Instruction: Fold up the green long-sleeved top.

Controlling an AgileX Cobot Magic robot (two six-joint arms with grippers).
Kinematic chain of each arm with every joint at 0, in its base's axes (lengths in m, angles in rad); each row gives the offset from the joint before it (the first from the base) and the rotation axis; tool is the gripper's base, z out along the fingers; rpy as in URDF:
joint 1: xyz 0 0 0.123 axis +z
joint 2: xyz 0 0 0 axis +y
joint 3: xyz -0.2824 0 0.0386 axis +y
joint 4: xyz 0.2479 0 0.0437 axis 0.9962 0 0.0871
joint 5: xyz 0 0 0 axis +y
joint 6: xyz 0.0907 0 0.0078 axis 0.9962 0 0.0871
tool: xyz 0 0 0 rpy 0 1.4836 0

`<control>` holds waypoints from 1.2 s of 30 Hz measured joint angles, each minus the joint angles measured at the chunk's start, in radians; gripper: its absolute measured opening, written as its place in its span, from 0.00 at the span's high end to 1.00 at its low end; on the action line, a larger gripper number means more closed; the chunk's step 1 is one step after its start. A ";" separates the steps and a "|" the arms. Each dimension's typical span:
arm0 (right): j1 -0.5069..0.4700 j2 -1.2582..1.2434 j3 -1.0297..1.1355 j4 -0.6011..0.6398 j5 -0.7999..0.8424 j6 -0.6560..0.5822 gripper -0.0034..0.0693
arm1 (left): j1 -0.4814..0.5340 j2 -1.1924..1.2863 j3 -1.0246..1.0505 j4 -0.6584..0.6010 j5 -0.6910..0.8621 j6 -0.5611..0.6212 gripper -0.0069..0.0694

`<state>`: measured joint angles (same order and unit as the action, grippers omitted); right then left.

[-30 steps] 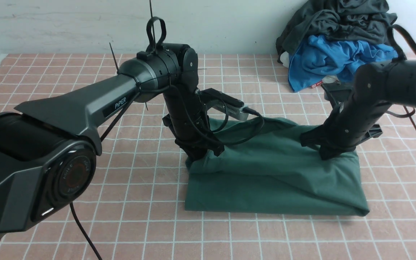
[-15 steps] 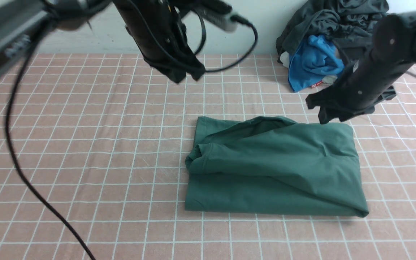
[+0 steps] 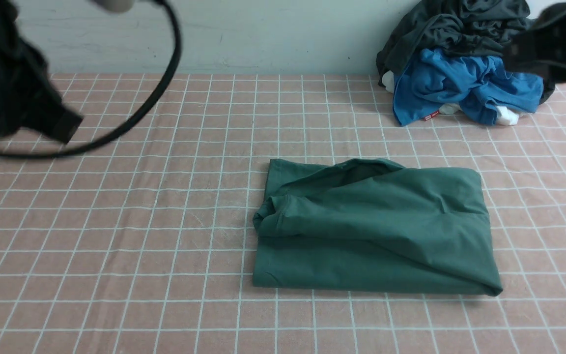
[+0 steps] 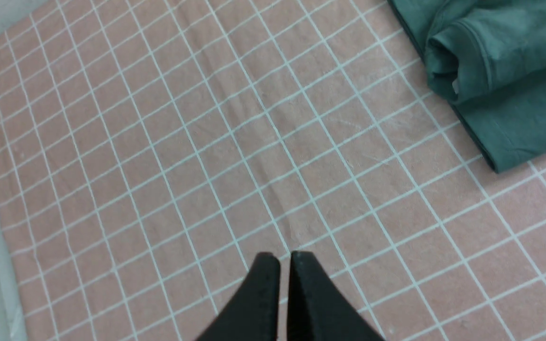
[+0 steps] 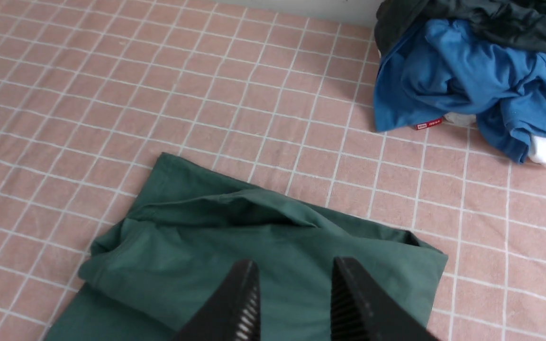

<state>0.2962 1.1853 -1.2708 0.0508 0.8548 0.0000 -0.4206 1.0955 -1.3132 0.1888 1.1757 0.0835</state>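
Two grippers: left gripper (image 4: 285, 258) pressed together, right gripper (image 5: 294, 270) parted, nothing held.
Fold: dark green cotton long-sleeved top (image 3: 371, 228) judged folded; bunched left edge best flattened.

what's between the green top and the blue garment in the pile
Nothing: in the front view only bare pink checked tablecloth lies between the folded green long-sleeved top and the blue garment.

Folded top (image 3: 371, 231) lying flat on the checked cloth (image 3: 116, 236), a little right of centre. Far right, against the wall (image 3: 263, 34): heap of clothes (image 3: 460, 64), well apart from the top. Both arms lifted off, at far left and far right.
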 joint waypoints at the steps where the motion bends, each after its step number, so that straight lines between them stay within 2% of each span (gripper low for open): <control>1: 0.000 -0.041 0.040 0.006 -0.016 0.000 0.74 | 0.000 -0.060 0.071 0.002 -0.030 -0.021 0.89; 5: 0.000 -0.202 0.196 0.011 -0.098 0.000 0.87 | 0.000 -0.312 0.364 0.009 -0.154 -0.104 0.89; 9: 0.000 -0.331 0.310 0.012 -0.161 0.000 0.95 | 0.000 -0.528 0.539 0.009 -0.225 -0.139 0.89; 13: 0.000 -0.453 0.414 0.015 -0.250 0.000 0.97 | 0.000 -0.738 0.674 0.010 -0.291 -0.166 0.89; 15: 0.000 -0.559 0.497 0.026 -0.340 0.000 0.97 | 0.000 -0.898 0.758 0.015 -0.323 -0.188 0.89; 18: 0.000 -0.653 0.567 0.032 -0.458 0.000 0.97 | 0.000 -1.009 0.811 0.017 -0.329 -0.199 0.89; 25: 0.000 -0.780 0.637 0.033 -0.635 0.000 0.97 | 0.000 -1.071 0.840 0.017 -0.336 -0.199 0.89; 36: 0.000 -0.835 0.638 0.032 -0.654 0.000 0.97 | 0.000 -1.071 0.840 0.017 -0.337 -0.199 0.89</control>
<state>0.2962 0.3499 -0.6329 0.0830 0.2013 0.0000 -0.4206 0.0242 -0.4733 0.2055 0.8387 -0.1159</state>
